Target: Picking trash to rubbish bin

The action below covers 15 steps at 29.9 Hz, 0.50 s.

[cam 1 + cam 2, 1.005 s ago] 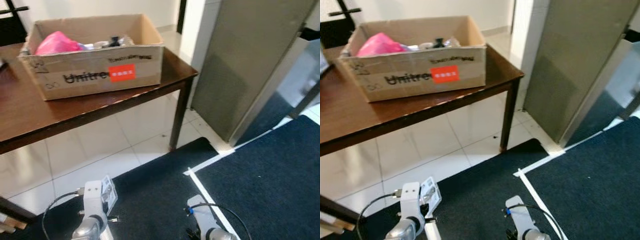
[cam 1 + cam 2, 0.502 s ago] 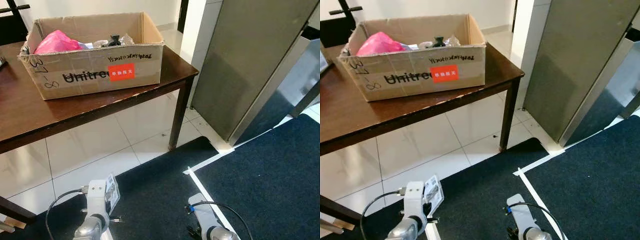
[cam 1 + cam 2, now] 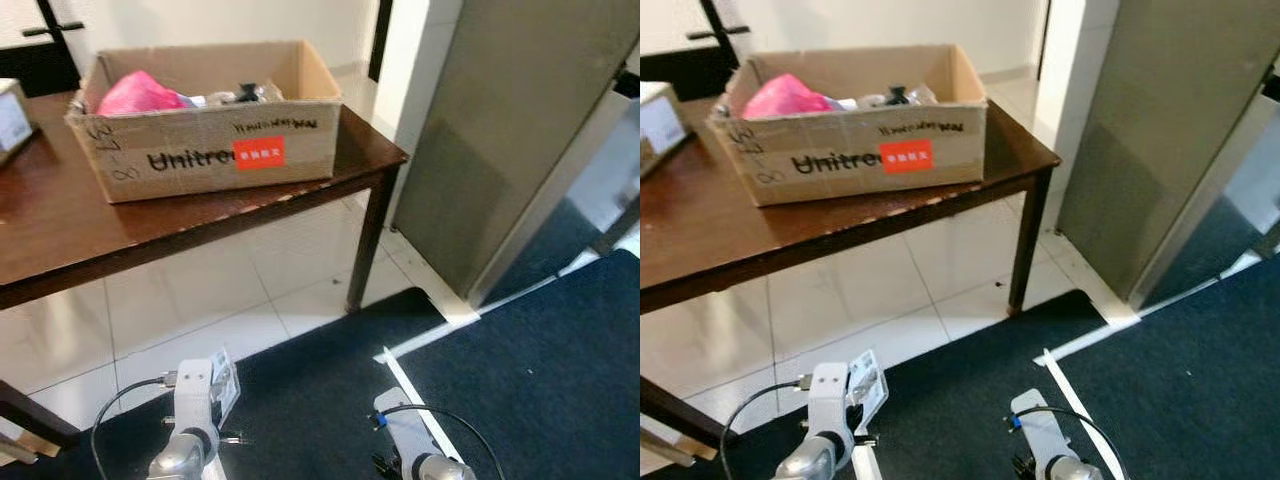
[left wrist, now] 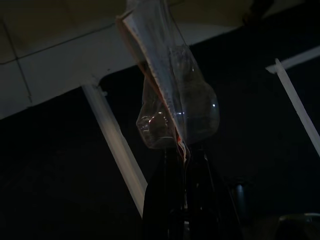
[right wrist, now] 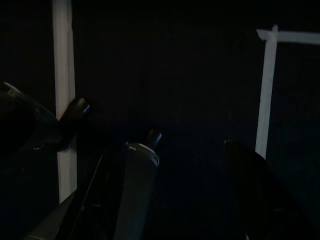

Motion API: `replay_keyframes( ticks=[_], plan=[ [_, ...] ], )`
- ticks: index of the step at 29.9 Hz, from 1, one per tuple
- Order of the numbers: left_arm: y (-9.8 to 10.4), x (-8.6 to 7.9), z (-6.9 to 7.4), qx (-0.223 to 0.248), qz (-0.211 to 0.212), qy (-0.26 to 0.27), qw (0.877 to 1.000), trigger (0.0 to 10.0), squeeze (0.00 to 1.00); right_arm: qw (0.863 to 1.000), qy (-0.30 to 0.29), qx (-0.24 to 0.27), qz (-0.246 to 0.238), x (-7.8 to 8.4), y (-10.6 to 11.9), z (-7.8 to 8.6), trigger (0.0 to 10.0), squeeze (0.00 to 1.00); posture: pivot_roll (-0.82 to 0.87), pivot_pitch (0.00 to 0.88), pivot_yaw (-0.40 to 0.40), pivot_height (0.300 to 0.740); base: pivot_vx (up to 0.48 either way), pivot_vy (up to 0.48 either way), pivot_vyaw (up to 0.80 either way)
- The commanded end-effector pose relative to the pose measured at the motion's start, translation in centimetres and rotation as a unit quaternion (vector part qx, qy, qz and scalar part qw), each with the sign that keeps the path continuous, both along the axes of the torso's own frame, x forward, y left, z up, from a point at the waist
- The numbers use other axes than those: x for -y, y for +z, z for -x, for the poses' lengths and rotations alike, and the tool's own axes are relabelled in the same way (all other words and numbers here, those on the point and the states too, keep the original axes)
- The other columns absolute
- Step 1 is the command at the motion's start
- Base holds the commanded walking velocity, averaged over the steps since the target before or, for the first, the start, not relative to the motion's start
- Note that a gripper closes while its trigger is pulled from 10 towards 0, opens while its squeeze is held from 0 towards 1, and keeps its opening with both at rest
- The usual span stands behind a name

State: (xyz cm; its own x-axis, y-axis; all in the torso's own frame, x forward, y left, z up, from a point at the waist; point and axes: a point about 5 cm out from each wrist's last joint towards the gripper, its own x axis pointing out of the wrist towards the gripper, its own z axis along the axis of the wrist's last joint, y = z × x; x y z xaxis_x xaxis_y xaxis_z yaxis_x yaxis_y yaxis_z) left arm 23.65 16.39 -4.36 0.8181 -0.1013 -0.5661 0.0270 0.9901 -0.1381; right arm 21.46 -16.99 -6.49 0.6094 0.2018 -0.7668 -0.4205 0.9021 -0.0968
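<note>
Item 1: left end effector (image 4: 182,155). Seen in the left wrist view with its two black fingers pressed together on a clear plastic wrapper (image 4: 175,100), which has a printed card or label edge and a rounded blister. The wrapper hangs from the pinch, free of the floor. In the head views the same piece shows as a pale tag beside the left wrist, low and near. Judged to be the trash in transit, held low at the robot's side so that it travels clear of the furniture.

Item 2: right end effector (image 5: 200,165). Fingers spread, nothing between them. The arm hangs idle over the dark carpet (image 3: 520,370), which is crossed by white tape lines (image 3: 430,330).

Item 3: cardboard box (image 3: 215,125). Open-topped, printed lettering and a red label on its near face, standing on the dark wooden worktop (image 3: 90,225) at the far left. It holds a pink bag (image 3: 140,93) and other small pieces too blurred to name. Judged the likely receptacle for the trash, since no other bin is seen; this is not certain.

Item 4: a small white box (image 3: 12,115) at the far left edge of the worktop.

Item 5: grey panel (image 3: 520,130), upright at the far right, beside the tiled floor (image 3: 230,300).
</note>
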Motion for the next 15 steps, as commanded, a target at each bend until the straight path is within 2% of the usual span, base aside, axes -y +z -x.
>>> replay_keyframes(
  ticks=[1, 8, 15],
  plan=[
    [-0.28, -0.12, 0.4, -0.005, -0.003, -0.001, 1.0, 10.0, 0.0, 1.0, 0.004, -0.007, 0.002, 0.02, -0.29, 0.49, 10.0, 0.0, -0.04, 0.108, -0.003, 0.74, 0.345, 0.0, 0.59],
    [-0.24, -0.13, 0.35, -0.004, -0.002, 0.0, 1.0, 10.0, 0.0, 1.0, 0.002, -0.006, 0.001, 0.04, -0.27, 0.46, 10.0, 0.0, -0.04, 0.107, -0.003, 0.74, 0.347, 0.0, 0.55],
    [-0.21, -0.17, 0.29, -0.004, -0.002, 0.0, 1.0, 10.0, 0.0, 1.0, -0.011, -0.004, -0.003, 0.12, -0.24, 0.39, 10.0, 0.0, -0.04, 0.109, -0.001, 0.74, 0.346, 0.0, 0.0]
  ],
)
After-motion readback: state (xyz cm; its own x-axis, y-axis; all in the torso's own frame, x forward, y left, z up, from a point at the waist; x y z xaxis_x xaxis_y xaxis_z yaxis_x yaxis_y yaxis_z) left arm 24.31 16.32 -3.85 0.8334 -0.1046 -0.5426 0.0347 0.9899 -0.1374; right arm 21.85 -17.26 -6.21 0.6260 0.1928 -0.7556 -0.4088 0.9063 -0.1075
